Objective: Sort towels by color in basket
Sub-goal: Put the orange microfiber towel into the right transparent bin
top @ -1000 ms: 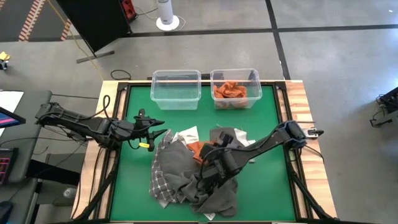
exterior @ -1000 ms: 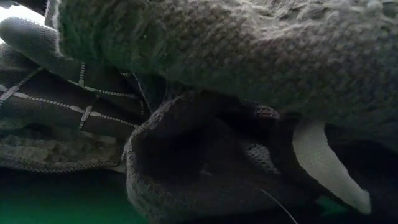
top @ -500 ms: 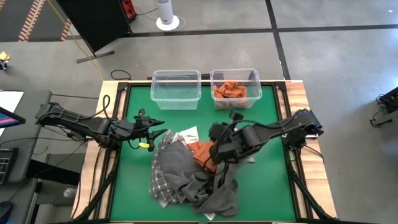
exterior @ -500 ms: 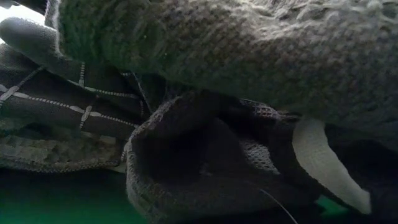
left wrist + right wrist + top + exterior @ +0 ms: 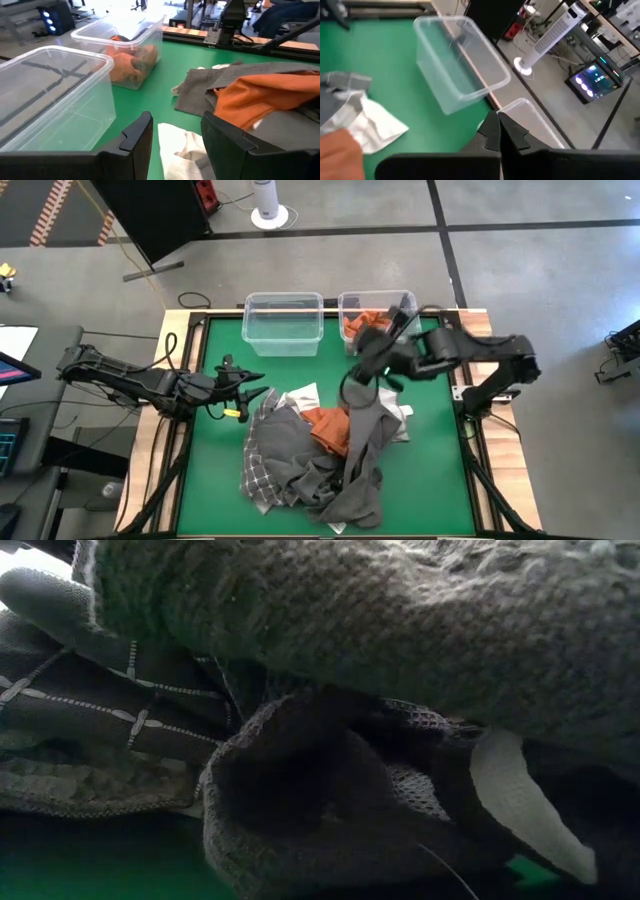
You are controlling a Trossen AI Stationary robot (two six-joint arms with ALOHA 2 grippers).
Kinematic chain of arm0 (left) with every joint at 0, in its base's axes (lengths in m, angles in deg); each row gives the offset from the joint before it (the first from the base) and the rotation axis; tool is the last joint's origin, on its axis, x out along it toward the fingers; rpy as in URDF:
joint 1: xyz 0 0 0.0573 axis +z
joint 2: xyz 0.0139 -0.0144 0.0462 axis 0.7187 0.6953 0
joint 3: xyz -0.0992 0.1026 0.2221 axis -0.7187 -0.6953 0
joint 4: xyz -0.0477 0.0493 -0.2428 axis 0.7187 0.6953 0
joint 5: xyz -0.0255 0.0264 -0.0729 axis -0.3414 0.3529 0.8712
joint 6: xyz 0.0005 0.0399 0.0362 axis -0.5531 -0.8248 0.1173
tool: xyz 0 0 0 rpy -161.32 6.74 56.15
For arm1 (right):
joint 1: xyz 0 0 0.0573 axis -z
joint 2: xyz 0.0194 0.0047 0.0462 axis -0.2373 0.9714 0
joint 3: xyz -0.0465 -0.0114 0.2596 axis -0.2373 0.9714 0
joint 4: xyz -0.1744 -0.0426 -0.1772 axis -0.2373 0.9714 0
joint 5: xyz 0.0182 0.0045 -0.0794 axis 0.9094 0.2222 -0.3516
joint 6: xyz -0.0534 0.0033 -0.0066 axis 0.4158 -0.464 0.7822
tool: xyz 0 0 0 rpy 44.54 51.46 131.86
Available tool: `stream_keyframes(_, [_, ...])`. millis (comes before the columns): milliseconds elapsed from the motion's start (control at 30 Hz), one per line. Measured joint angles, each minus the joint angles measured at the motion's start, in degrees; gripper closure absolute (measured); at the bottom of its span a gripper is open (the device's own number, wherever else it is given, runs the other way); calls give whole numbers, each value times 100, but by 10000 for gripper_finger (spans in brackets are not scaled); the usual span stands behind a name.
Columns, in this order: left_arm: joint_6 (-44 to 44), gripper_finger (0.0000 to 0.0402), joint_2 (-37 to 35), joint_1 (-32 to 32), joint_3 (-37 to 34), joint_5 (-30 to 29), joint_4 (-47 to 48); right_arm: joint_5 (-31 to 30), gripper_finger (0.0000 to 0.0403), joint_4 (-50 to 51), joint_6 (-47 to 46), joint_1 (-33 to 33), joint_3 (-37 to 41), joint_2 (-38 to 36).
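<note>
right gripper (image 5: pixel 362 372) lifted at 1 o'clock of the towels (image 5: pixel 310 455), fingers together, dark grey towel (image 5: pixel 362 442) lying below it. left gripper (image 5: pixel 252 392) parted, empty, at pile's 10 o'clock.

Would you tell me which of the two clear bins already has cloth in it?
The right-hand bin, holding orange cloth; the left bin beside it is empty.
</note>
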Motion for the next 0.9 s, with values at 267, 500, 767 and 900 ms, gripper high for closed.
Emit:
stream_keyframes(267, [8, 242, 2, 2, 0, -147, 76, 1599, 373, -421, 248, 267, -7, -228])
stream_keyframes(500, [11, 242, 1, 0, 0, -147, 106, 1794, 254, -482, 102, -397, 0, 457])
stream_keyframes(767, [91, 242, 2, 0, 0, -145, 205, 2046, 162, -591, -620, -1092, -2, 1280])
stream_keyframes(900, [127, 242, 2, 0, 0, -145, 203, 2408, 154, -629, -1001, -1306, -2, 1681])
